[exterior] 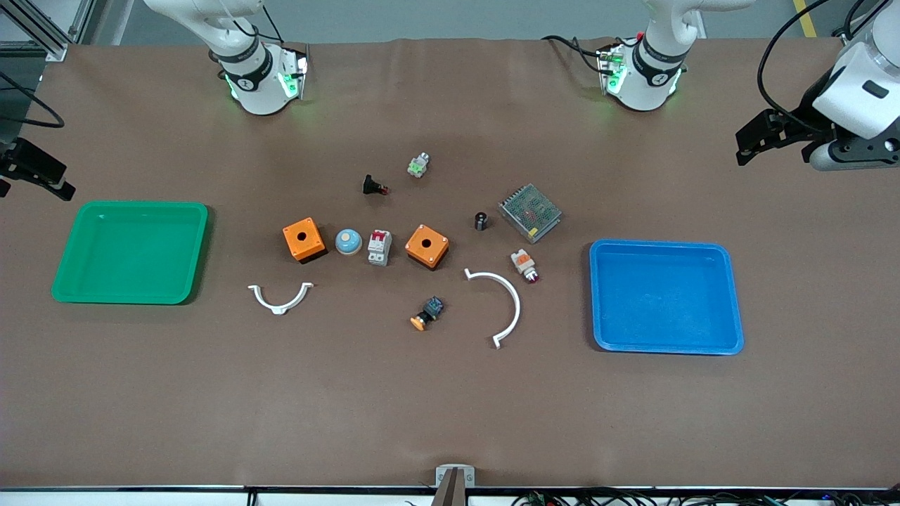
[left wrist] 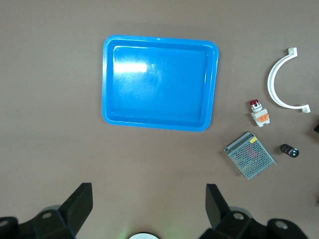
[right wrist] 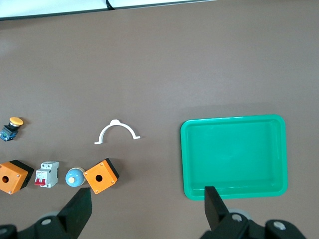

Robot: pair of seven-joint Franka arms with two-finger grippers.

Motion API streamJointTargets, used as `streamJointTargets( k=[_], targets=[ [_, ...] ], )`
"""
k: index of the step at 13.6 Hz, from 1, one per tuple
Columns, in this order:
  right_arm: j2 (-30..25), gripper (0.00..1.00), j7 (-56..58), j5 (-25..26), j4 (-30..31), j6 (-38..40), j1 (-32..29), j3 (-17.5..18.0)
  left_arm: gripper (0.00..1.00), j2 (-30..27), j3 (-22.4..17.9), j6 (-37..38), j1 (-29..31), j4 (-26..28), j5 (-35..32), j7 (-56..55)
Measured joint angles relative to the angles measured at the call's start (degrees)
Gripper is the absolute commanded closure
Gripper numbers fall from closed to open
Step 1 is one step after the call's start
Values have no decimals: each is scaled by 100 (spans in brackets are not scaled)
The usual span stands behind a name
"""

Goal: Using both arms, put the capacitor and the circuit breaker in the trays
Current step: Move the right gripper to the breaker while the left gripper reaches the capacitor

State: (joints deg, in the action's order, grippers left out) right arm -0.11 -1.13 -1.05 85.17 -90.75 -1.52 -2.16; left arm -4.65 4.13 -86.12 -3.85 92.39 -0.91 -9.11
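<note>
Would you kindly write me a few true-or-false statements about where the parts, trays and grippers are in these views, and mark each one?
1. The circuit breaker lies between the blue dome and an orange box. True.
2. The capacitor is in the blue tray. False: it stands on the table beside the metal mesh box.
3. The green tray holds nothing. True.
4. The left gripper grips the capacitor. False: it is open, holding nothing.
5. The right gripper is open. True.
</note>
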Motion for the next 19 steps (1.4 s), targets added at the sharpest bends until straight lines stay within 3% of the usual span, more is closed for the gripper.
streamJointTargets(
  k=[7, 11, 16, 19],
  targets=[
    [0, 0, 0, 0, 0, 0, 0, 0, 0, 37, 1, 3, -2, -66, 0, 0],
    [97, 0, 0, -1, 7, 50, 6, 32, 0, 425, 135, -31, -160, -83, 26, -10],
    [864, 0, -32, -5, 18, 29, 501, 115, 0, 1333, 761, -943, -575, -80, 31, -1150],
    [1420, 0, -40, -4, 30, -78, 902, 128, 0, 1679, 821, -1273, -666, -82, 30, -1343]
  ],
)
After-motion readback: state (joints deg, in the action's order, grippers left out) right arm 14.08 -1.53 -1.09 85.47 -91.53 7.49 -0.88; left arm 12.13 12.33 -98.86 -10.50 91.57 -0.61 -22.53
